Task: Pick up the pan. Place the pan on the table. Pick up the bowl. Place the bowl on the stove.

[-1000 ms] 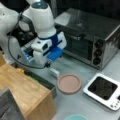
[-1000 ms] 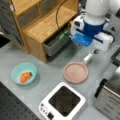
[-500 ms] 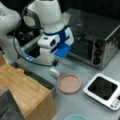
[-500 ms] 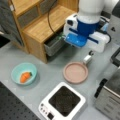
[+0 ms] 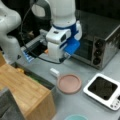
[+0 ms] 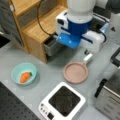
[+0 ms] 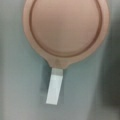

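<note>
the pan (image 5: pixel 69 83) sits flat on the grey desk (image 5: pixel 75 105), off the stove (image 5: pixel 103 90) and just beside it; its short white handle (image 5: pixel 54 72) points toward the arm. in a front view the pan (image 6: pixel 75 72) lies between the wooden cabinet (image 6: pixel 37 30) and the toaster oven (image 6: pixel 110 97), with the stove (image 6: pixel 62 102) toward that view's bottom. the stove's black glass top carries nothing in both front views.

the hand (image 5: pixel 62 59) hangs above the desk, over the pan's handle end, clear of the pan. in a front view the hand (image 6: pixel 86 52) shows only as a dark tip under the blue and white wrist housing. whether its fingers stand wide or narrow cannot be told; nothing is seen in its hold. the wrist view looks straight down on the pan (image 7: pixel 66 28), handle (image 7: pixel 54 88) toward the bottom, and shows no fingers.

the teal bowl (image 6: pixel 24 73) rests on the desk at a front view's left, well apart from the pan and stove, with an orange carrot-like item (image 6: pixel 24 76) inside. only the bowl's rim (image 5: pixel 76 117) shows at a front view's bottom edge.
</note>
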